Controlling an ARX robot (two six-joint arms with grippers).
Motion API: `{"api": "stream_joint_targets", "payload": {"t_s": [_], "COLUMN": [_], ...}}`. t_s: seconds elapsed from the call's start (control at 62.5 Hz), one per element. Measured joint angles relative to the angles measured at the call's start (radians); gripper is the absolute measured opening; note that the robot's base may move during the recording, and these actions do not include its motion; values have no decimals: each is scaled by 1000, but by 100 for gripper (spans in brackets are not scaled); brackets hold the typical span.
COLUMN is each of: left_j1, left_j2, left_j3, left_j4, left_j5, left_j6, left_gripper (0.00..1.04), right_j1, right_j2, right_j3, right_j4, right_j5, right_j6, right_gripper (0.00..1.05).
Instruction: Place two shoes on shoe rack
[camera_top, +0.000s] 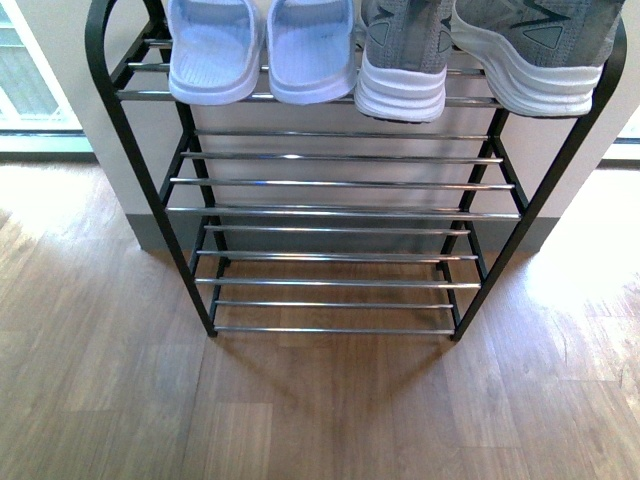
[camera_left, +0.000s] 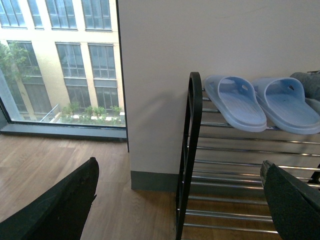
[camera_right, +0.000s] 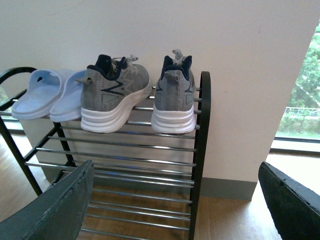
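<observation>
1. The shoe rack (camera_top: 345, 212), black-framed with thin chrome bars, fills the middle and upper part of the front view and stands on a wooden floor (camera_top: 320, 410) against a pale wall (camera_top: 330, 150). Its lower tiers are bare bars.
2. Both grey sneakers sit on the top tier at the upper right of the front view: one sneaker (camera_top: 403, 60) just right of centre, the other sneaker (camera_top: 540, 50) at the far right, their white heels overhanging the front bar. In the right wrist view they stand side by side, heels toward the camera, the pair (camera_right: 137, 95) in the upper middle of the frame, close together.
3. Two pale blue slides (camera_top: 262, 45) lie on the same tier at the upper left of the front view, side by side, the nearer one just beside the first sneaker.
4. The left pincer (camera_left: 180, 200) is released: its dark fingers (camera_left: 55, 210) show at the lower left and lower right corners of its wrist view, well apart, gripping nothing.
5. The right pincer (camera_right: 175, 205) is likewise released, its fingers (camera_right: 50, 210) spread to the lower corners of its frame with nothing between them.
6. A window (camera_left: 60, 60) occupies the upper left of the left wrist view, showing a building outside.
</observation>
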Motion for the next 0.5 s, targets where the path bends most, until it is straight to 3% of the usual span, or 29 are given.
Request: {"api": "stream_joint_targets", "payload": {"t_s": [0.496], "left_j1": [0], "left_j2": [0], "left_j3": [0], "left_j4": [0], "left_j5": [0], "left_j6": [0], "left_gripper": [95], "right_j1": [0], "right_j2": [0], "right_j3": [0], "right_j4": [0], "right_j5": [0], "right_j6": [0], "right_gripper": [95]}}
